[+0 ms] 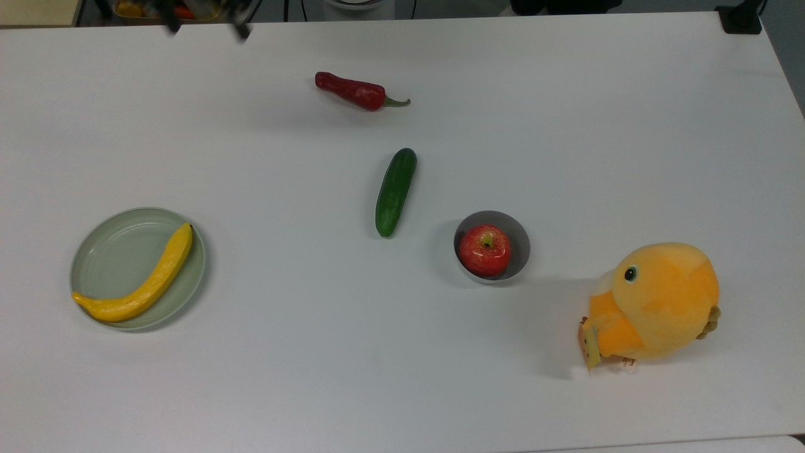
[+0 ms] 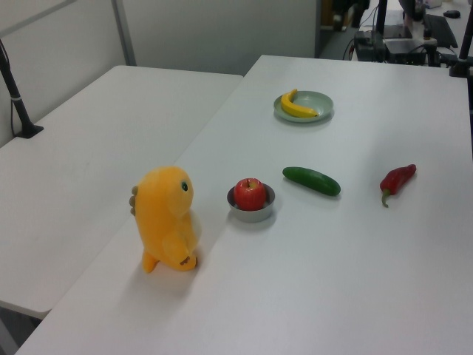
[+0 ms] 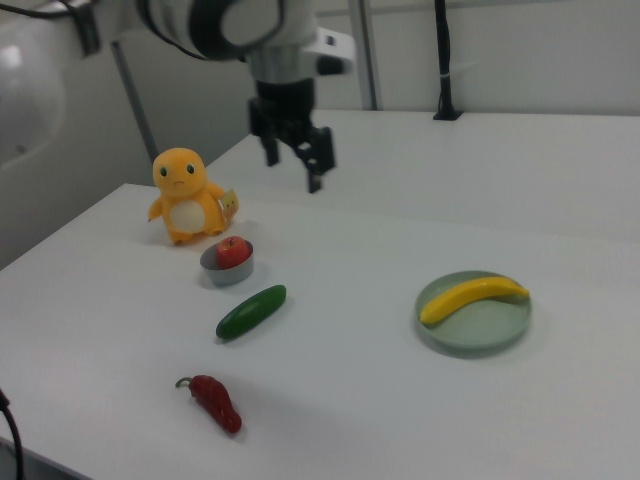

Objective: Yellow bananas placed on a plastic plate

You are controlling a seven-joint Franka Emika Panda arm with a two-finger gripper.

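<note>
The yellow banana (image 1: 144, 283) lies curved inside the pale grey-green plastic plate (image 1: 107, 251) at the top view's left; nothing touches it. In the left view the banana (image 2: 297, 106) and plate (image 2: 319, 100) sit at the far end of the table. The right view has the banana (image 3: 470, 297) on the plate (image 3: 480, 330) at its right. My gripper (image 3: 293, 170) hangs high above the table, well away from the plate, open and empty. Its fingertips (image 1: 242, 31) just reach in at the top view's upper edge.
A red chili pepper (image 1: 352, 91) lies at the top view's upper middle, a green cucumber (image 1: 395, 192) below it. A small grey bowl (image 1: 519, 236) holds a red apple (image 1: 484, 250). An orange-yellow plush dinosaur (image 1: 654, 302) stands at the top view's lower right.
</note>
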